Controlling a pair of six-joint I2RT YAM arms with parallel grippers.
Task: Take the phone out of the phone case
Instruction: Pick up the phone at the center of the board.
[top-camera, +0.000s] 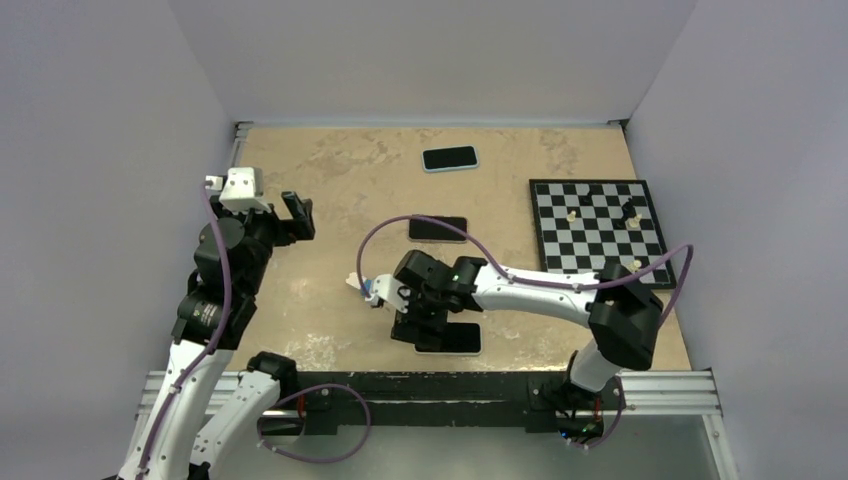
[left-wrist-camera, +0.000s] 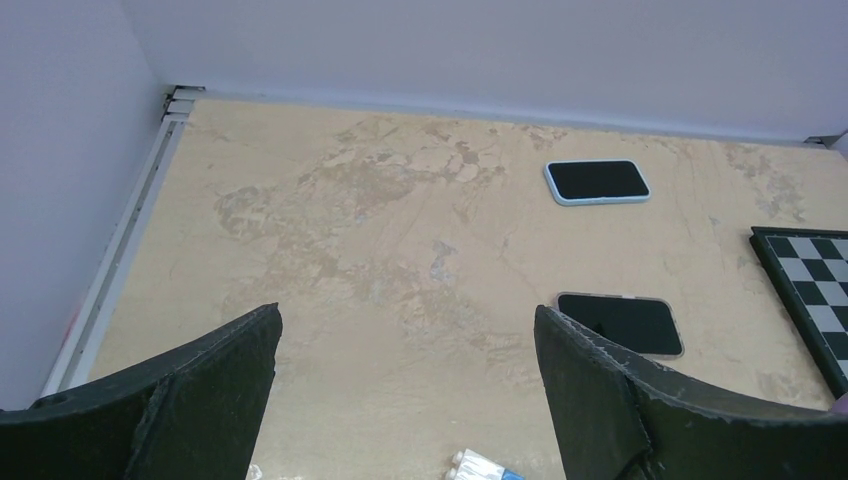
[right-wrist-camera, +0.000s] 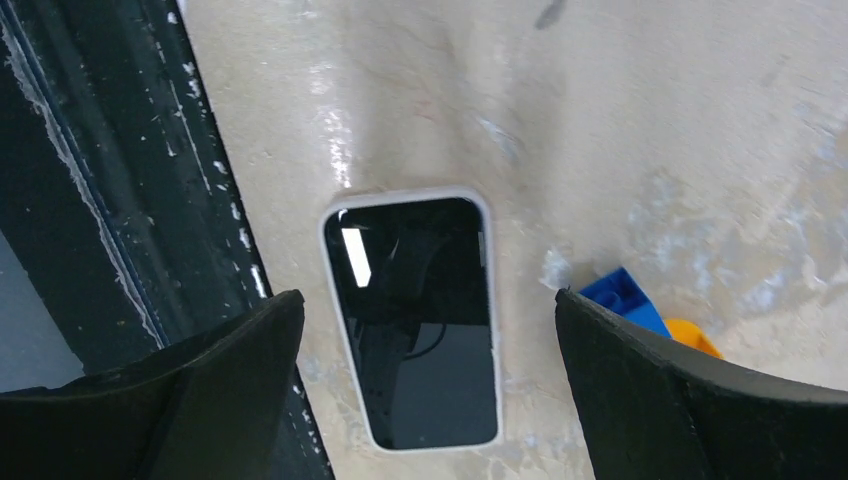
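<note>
The right tool (right-wrist-camera: 425, 300), jaws apart, hangs over the phone (right-wrist-camera: 410, 320) in its white case (right-wrist-camera: 405, 192) at six o'clock of the desk (right-wrist-camera: 600, 120); the left tool (left-wrist-camera: 405, 320), also apart, at nine

Tabletop (top-camera: 330, 190): tan, mottled, worn patches, low sheen with streaky glare in the right wrist view. Phone (right-wrist-camera: 412, 320) at the near edge: glossy black glass, mirror-like reflections. Phone case (right-wrist-camera: 410, 192) rim: pale, smooth, probably soft plastic, hard to tell from this angle. Right gripper pads (right-wrist-camera: 680, 400): matt black, grainy, ragged edges. Near-edge rail (right-wrist-camera: 110, 190): black, scuffed, white specks. Blue brick (right-wrist-camera: 620, 295): shiny moulded plastic. Chessboard (top-camera: 597, 232): smooth, flat surface.
</note>
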